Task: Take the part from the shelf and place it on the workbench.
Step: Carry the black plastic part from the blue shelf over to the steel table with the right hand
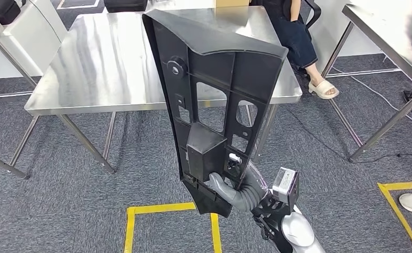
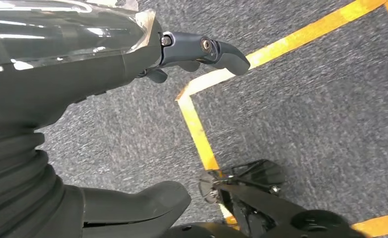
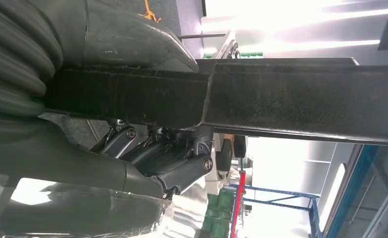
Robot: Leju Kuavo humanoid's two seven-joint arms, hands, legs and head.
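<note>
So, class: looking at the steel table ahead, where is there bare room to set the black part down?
The table is bare from its left edge across to the part, which the right hand holds upright by its lower end. Only the far edge is crowded: a brown box and a dark case.

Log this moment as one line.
right robot hand: holds part upright | left robot hand: holds nothing | table: ahead, part not placed

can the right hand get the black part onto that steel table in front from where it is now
Probably yes. The right hand grips the black part by its lower end, upright, its top still short of the steel table. The near tabletop looks bare, with only carpet between. A person's leg sits off to the far right.
</note>
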